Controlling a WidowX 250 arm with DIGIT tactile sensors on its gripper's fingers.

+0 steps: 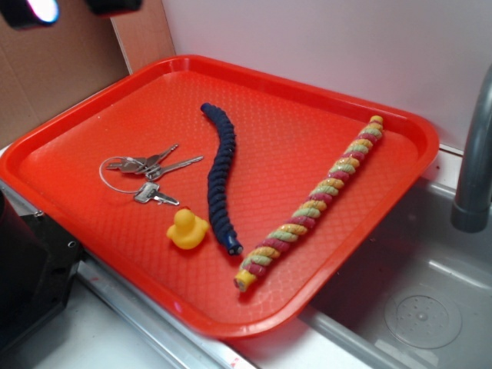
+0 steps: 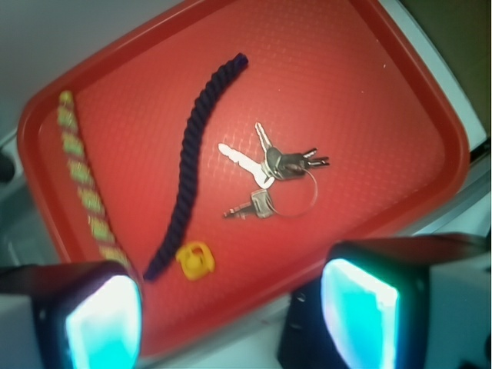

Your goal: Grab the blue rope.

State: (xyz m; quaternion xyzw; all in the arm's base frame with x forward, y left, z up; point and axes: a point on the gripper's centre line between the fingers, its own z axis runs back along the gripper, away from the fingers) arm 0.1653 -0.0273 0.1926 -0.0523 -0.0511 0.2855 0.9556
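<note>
Jaws [image 2: 231, 315] hanging open, empty, above tray [image 1: 323, 92]. Blue rope [image 1: 222, 178] lying mid-tray, near end beside rubber duck [image 1: 187, 229]. Risk: jaws catching duck or keys [image 1: 146, 174], limp rope slipping.

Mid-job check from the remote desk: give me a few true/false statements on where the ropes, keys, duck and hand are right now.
1. The blue rope lies on the red tray. True.
2. The hand is shut on the blue rope. False: its fingers stand apart above the tray, holding nothing.
3. The duck sits by one end of the blue rope. True.
4. The keys lie between the two ropes. False: they lie on the blue rope's far side from the multicoloured rope.
5. The multicoloured rope is shorter than the blue one. False: it is longer.
</note>
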